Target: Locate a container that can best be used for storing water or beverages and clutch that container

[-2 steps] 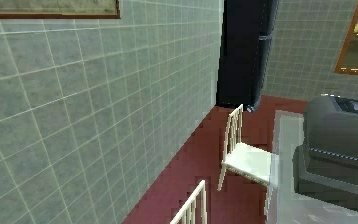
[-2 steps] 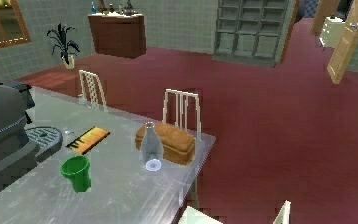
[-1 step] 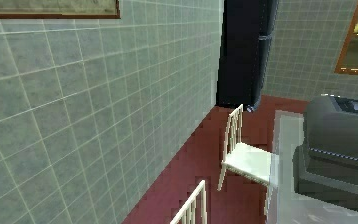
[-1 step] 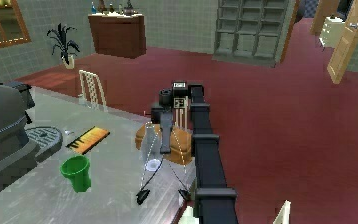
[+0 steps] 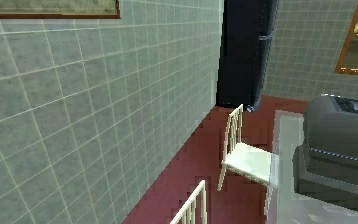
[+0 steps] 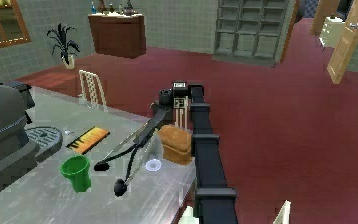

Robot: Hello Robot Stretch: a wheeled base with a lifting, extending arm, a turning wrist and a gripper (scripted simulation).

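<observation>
Grey worktop (image 6: 57, 112) carries a green cup (image 6: 77, 172), apart from the pincer (image 6: 159, 108). It is probably light, stiff and slick, so best gripped across its wall. Whether the pincer holds anything cannot be told.

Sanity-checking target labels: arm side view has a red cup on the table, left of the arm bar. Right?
Not quite. The cup is green, not red. The arm side view shows it standing on the table, left of the arm, as you said.
</observation>
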